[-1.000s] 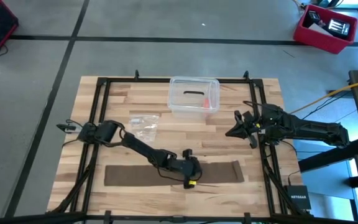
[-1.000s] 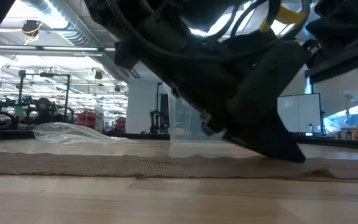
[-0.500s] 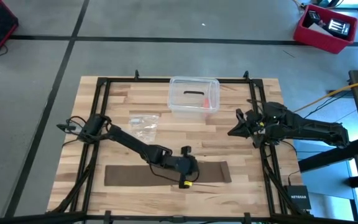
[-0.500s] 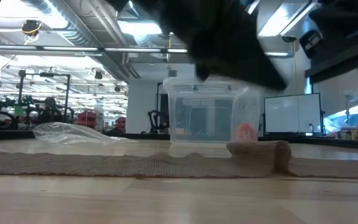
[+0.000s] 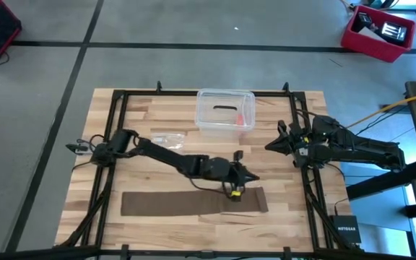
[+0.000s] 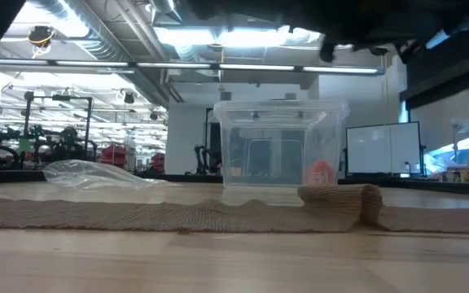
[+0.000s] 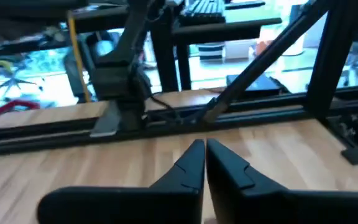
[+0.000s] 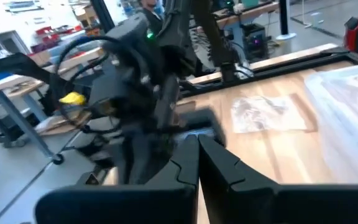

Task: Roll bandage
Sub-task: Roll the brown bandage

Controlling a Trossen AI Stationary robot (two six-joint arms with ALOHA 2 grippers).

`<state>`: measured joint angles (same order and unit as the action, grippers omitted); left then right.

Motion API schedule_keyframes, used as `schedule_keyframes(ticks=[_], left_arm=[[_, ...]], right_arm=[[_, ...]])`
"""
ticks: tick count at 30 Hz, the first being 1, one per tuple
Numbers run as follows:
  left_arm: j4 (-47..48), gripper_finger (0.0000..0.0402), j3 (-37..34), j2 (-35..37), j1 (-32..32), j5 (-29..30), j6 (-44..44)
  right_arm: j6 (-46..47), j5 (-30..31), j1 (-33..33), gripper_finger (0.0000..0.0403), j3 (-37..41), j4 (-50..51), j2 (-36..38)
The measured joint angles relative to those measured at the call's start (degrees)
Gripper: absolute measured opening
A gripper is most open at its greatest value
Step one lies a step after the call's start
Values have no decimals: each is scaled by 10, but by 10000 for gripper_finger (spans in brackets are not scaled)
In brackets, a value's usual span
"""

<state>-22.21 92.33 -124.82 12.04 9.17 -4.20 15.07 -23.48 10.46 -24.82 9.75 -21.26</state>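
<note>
High view: the long, dark brown strip of soft elastic bandage (image 5: pixel 190 202) lies flat along the near side of the pale wooden slatted table (image 5: pixel 136 108), its right end folded back on itself into a short doubled flap. The left gripper (image 5: pixel 254 177) hangs well above and behind that folded end, its arm stretched across the table from the left edge; in the left wrist view its two dark fingers (image 7: pixel 191 165) are pressed together with nothing between them. The right gripper (image 5: pixel 269 146) waits at the right side of the table, well apart from the bandage, its fingers (image 8: pixel 188 165) likewise pressed together and holding nothing. A clear plastic box (image 5: pixel 225 111) stands at the far middle of the table, and a small clear plastic bag (image 5: pixel 166 137) lies to its left. In the low view a bunched part of the bandage stands up as a small hump in front of the box.
</note>
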Motion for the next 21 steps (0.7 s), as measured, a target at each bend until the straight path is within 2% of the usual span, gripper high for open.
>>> schedule_keyframes(ticks=[6, 11, 16, 21], left_arm=[[107, 85, 112, -66, -8, -9, 30], [114, 137, 172, -126, -10, -9, 51], [96, 154, 175, -164, -10, -19, 49], [123, 155, 175, -177, -9, -34, -14]], right_arm=[[-17, -5, 0, 19, 0, 15, 7], [-19, -31, 0, 78, 0, 39, 8], [-32, -31, 0, 154, 0, 40, 7], [-36, -31, 0, 201, 0, 52, 8]])
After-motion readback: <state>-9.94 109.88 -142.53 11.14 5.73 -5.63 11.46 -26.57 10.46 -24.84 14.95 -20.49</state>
